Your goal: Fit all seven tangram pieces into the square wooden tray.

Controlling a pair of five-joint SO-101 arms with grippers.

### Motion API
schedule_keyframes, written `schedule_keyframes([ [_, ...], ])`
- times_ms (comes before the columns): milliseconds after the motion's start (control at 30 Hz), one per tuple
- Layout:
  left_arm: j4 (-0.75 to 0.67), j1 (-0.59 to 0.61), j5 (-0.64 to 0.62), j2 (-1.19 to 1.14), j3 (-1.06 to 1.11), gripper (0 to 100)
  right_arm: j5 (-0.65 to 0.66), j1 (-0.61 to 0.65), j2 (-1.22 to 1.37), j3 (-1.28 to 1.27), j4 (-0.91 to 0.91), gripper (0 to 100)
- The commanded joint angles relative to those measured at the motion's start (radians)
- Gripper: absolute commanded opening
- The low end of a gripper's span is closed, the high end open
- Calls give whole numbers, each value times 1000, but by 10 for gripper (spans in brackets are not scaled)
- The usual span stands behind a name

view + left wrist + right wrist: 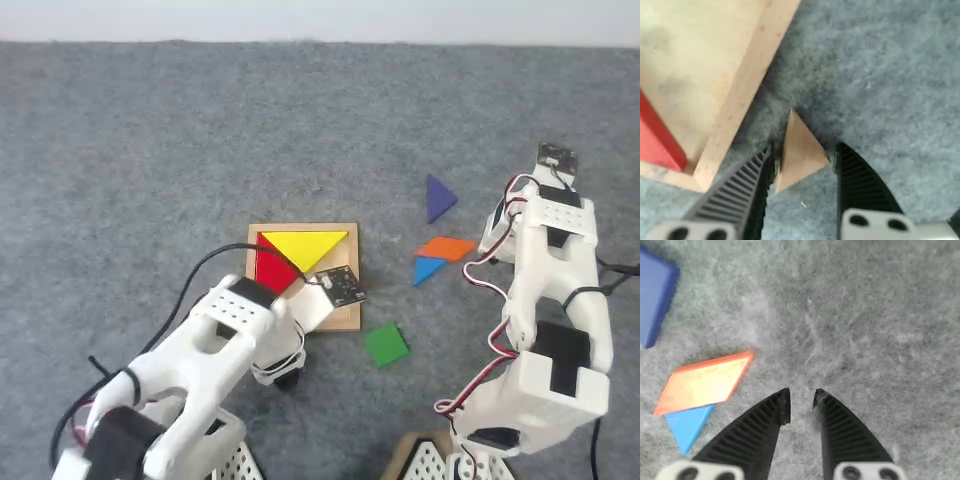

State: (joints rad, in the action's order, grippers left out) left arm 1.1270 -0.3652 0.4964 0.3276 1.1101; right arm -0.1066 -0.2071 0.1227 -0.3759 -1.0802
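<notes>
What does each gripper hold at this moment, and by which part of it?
The left gripper holds nothing yet; the small tan wooden triangle lies between its open fingers. The right gripper holds nothing.

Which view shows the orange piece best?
The right wrist view: the orange piece lies close, whole outline clear, its edge against the light blue triangle. The high view has it small. The left wrist view faces the tray corner.
</notes>
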Motion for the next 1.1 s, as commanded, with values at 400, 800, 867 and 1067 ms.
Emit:
schedule_keyframes([
  [400, -14, -41, -49, -18, -36, 32, 12, 8, -2, 5, 16, 95],
  [800, 242, -41, 31, -17, -216, 30, 15, 8, -4, 6, 16, 95],
  [867, 242, -43, 31, -17, -217, 30, 17, 8, -4, 8, 16, 95],
  [1067, 241, -43, 17, -17, -222, 30, 17, 8, -4, 8, 16, 95],
])
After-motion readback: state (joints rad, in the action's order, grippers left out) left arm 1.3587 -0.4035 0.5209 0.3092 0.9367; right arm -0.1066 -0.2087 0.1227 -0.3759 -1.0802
